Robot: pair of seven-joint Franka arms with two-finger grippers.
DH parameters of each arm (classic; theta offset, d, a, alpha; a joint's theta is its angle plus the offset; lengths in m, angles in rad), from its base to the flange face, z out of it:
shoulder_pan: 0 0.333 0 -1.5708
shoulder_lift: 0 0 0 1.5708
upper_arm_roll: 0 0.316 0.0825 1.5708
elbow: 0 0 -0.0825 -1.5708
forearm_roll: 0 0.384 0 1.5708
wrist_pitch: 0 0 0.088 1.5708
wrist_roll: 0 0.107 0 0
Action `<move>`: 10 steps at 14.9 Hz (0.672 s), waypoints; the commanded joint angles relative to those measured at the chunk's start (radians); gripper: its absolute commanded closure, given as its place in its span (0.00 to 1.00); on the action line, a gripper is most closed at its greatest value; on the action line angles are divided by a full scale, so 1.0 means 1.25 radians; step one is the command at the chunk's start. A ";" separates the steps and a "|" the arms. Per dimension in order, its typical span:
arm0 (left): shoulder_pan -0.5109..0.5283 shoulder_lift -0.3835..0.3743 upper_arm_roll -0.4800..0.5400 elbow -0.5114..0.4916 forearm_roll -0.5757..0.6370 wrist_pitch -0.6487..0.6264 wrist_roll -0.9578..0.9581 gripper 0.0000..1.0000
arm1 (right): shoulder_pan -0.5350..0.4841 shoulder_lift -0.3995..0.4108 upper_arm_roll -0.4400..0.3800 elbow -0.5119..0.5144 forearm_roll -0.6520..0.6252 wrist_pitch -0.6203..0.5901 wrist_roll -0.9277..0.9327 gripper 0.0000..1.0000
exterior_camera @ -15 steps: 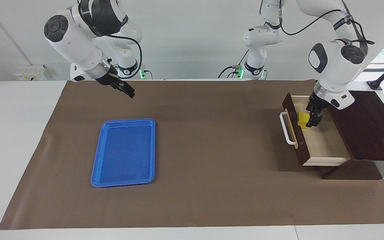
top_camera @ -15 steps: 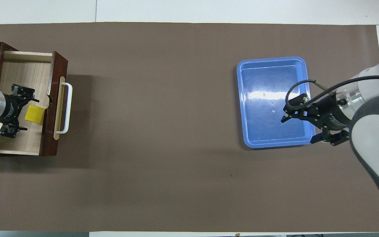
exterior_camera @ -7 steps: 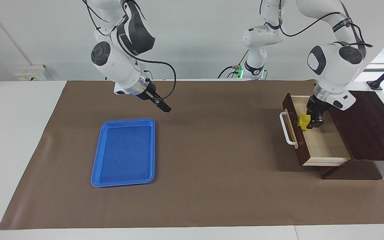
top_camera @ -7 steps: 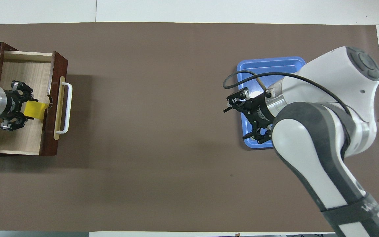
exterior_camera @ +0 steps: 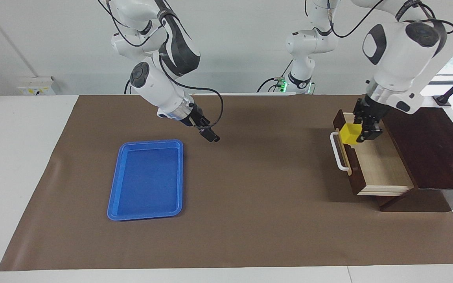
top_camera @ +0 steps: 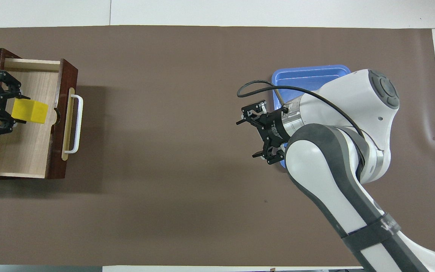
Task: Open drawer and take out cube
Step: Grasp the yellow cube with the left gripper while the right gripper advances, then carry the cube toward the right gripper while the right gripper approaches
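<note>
We saw bare brown mat (exterior_camera: 258,196) mid-table, blue tray (exterior_camera: 146,179) toward the right arm's end, drawer (exterior_camera: 380,169) pulled open, left gripper (exterior_camera: 362,129) clamping the yellow cube (exterior_camera: 350,133) above the drawer's front edge, right gripper (exterior_camera: 209,135) spread open over the mat beside the tray.

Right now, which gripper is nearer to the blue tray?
The right gripper: it hangs open over the mat beside the blue tray. The left gripper holds the cube above the open drawer.

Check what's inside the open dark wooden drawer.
Only the dark wooden drawer's bare pale floor shows; the small yellow cube hangs above it in the left claw, which covers a patch.
</note>
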 commanded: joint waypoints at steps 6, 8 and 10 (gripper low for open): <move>-0.252 0.023 0.010 -0.124 -0.010 0.152 -0.512 1.00 | 0.036 0.044 -0.001 -0.029 0.109 0.058 0.007 0.00; -0.303 0.031 0.011 -0.135 -0.008 0.170 -0.575 1.00 | 0.070 0.081 0.001 -0.019 0.119 0.089 0.006 0.00; -0.342 0.039 0.011 -0.137 -0.005 0.187 -0.651 1.00 | 0.078 0.118 0.001 0.003 0.119 0.087 -0.005 0.00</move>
